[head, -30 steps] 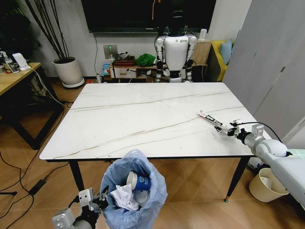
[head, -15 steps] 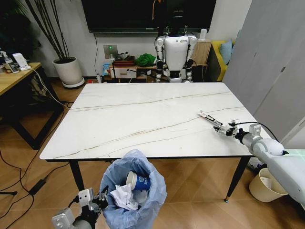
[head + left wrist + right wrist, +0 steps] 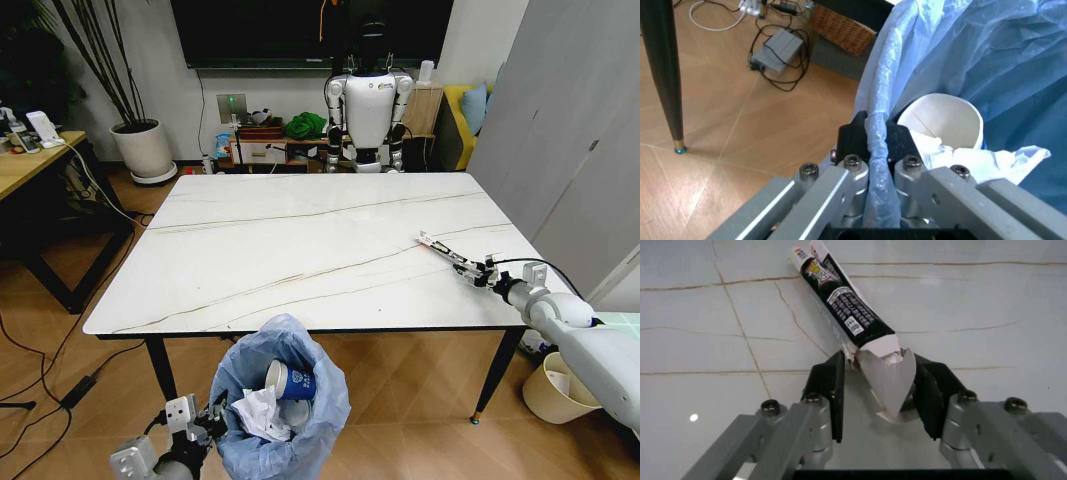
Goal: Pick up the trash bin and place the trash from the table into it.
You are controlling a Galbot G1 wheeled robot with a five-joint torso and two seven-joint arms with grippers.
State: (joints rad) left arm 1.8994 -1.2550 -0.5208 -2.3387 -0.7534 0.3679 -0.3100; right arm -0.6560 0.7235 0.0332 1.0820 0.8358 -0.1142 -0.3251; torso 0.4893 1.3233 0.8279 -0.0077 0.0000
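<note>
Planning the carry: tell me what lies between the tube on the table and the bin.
Nothing visible does. The tube sits between the right gripper fingers; bare table runs to the trash bin, held by the left gripper.

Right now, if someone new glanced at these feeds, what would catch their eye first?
Probably the blue-bagged trash bin below the table's near edge, already holding a cup and tissues, its rim pinched by the left gripper. Next, the right gripper at the table's right side, its fingers around the end of a thin printed tube.
</note>
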